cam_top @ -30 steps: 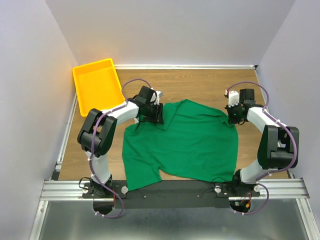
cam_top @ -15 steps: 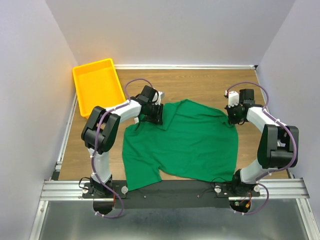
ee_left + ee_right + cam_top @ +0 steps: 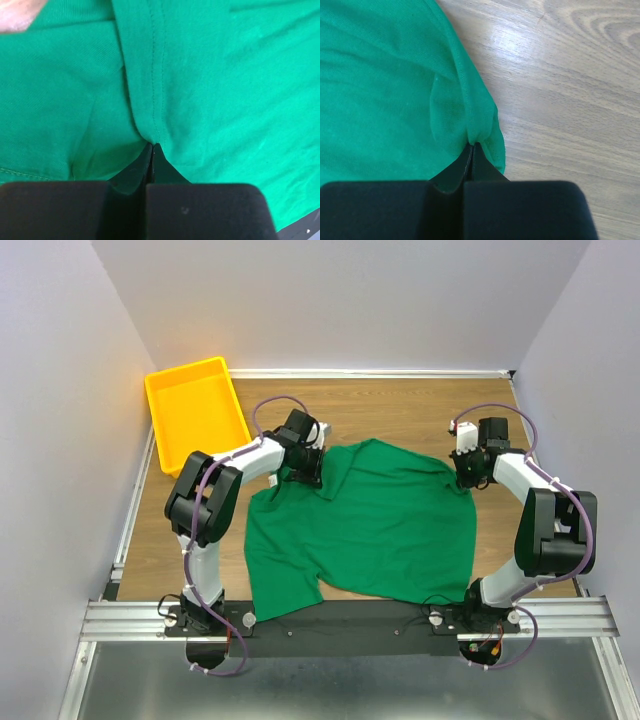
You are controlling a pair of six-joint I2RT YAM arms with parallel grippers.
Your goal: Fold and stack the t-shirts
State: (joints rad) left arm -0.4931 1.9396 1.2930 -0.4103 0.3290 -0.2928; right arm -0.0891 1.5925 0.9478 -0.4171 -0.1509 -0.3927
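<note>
Looking at the green t-shirt, I see it lying opened out but rumpled on the wooden table, with its near edge reaching the dark strip by the arm bases. Its two far corners are each taken by a gripper.

At the far left corner, the left gripper has its fingers pressed together, with a fold of the cloth pinched right at their tips. From the left wrist, green cloth fills nearly everything ahead of those tips and on both sides of them. A band with a double line of stitching runs straight away from the pinch. A crease drops off to the left of the fingers, and a thin sliver of dark surface shows low on their right. A pale blur sits far ahead and to the left; I cannot tell what it is.

At the far right corner, the right gripper is likewise closed, its fingers nipping the very edge of the shirt. From the right wrist, the cloth bunches up into the tips and spreads away ahead and to the left of them. To their right and ahead there is only bare wood grain, so the shirt's edge runs diagonally away from the pinch.

A yellow tray sits at the table's far left corner, beyond and to the left of the left fingers, apart from the shirt.
</note>
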